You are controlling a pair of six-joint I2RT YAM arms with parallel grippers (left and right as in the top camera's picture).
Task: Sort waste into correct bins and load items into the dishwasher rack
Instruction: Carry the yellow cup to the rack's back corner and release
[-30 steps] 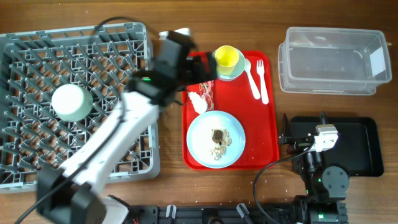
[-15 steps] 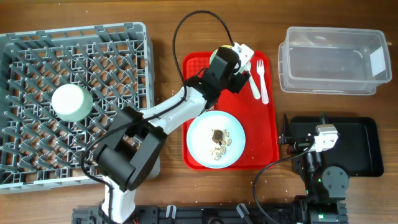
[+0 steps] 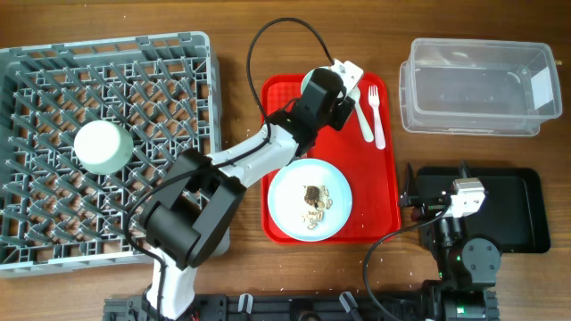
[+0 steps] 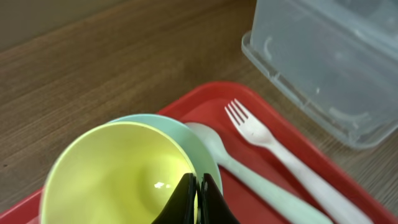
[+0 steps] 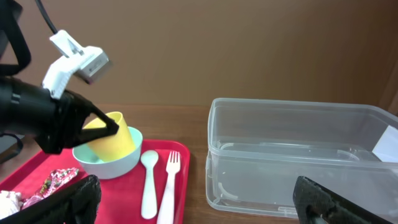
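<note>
My left gripper (image 4: 198, 186) is shut on the rim of the small yellow cup (image 4: 112, 174), one finger inside and one outside. The cup (image 5: 112, 143) leans tilted in a pale mint bowl (image 5: 109, 165) at the red tray's far end. A white fork (image 3: 376, 111) and spoon (image 3: 361, 116) lie beside them. The white plate (image 3: 290, 209) holds brown and white food scraps (image 3: 312, 198). A red wrapper (image 5: 56, 180) and white tissue (image 5: 9, 202) lie on the tray. My right gripper (image 5: 205, 208) stands open and empty, back from the clear tub (image 5: 298, 155).
The grey dishwasher rack (image 3: 161, 107) fills the left, with a mint bowl (image 3: 103, 147) upside down in it. The clear tub (image 3: 477, 86) stands at the back right, and the right arm rests over the black tray (image 3: 513, 209). The red tray (image 3: 375, 205) lies in the middle.
The left arm swung from the rack's edge across to the red tray's far end. Its jaws closed on the yellow cup's rim. The right arm has not moved.
</note>
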